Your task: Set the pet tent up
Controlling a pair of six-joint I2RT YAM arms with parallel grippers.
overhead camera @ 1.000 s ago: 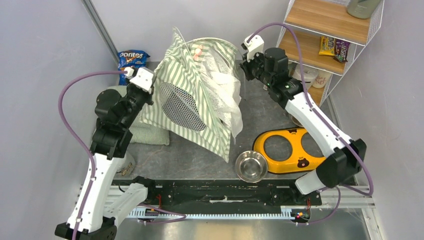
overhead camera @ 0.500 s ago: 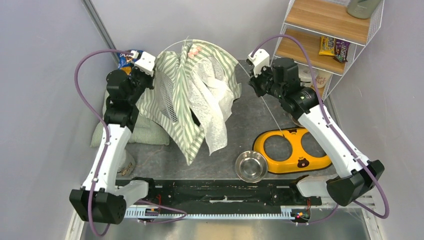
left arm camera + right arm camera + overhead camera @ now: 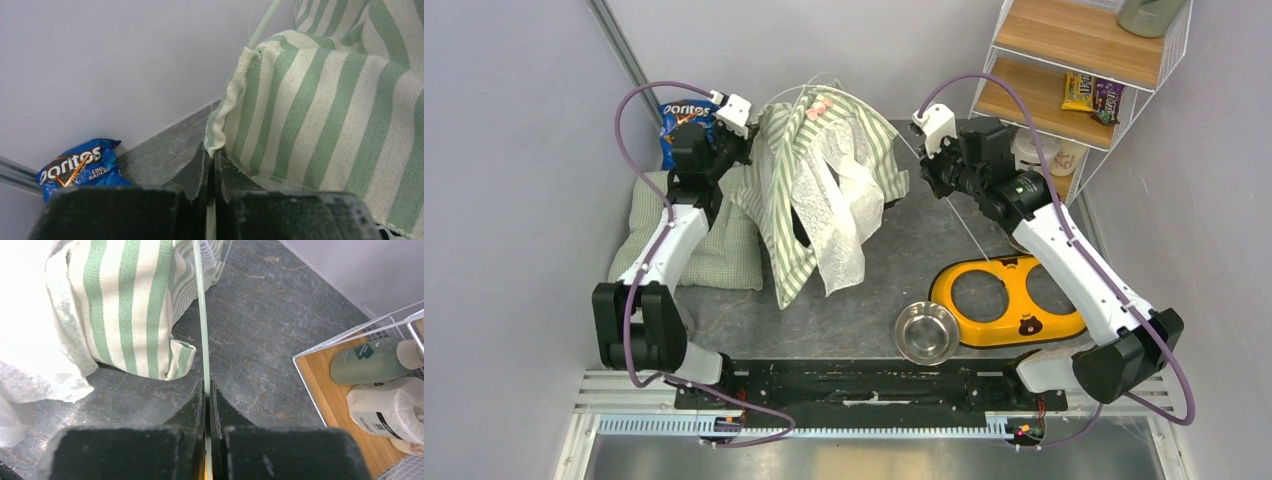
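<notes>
Your green-and-white striped fabric pet tent stands by the desk's far edge. Left fingers clamped at its hem corner; right fingers clamped on its thin pale-green pole.

Open floor: bare tabletop between the pet tent and the yellow bowl holder, plus the strip in front of the tent toward the near edge. Catch: a thin pole, pinched in the right gripper, slants across that gap toward the holder. Steel bowl just beside the holder closes off front-right. Left side is all cushion. Back-left corner is tight: chip bag against the wall, tent close beside it. Shelf blocks back-right.
</notes>
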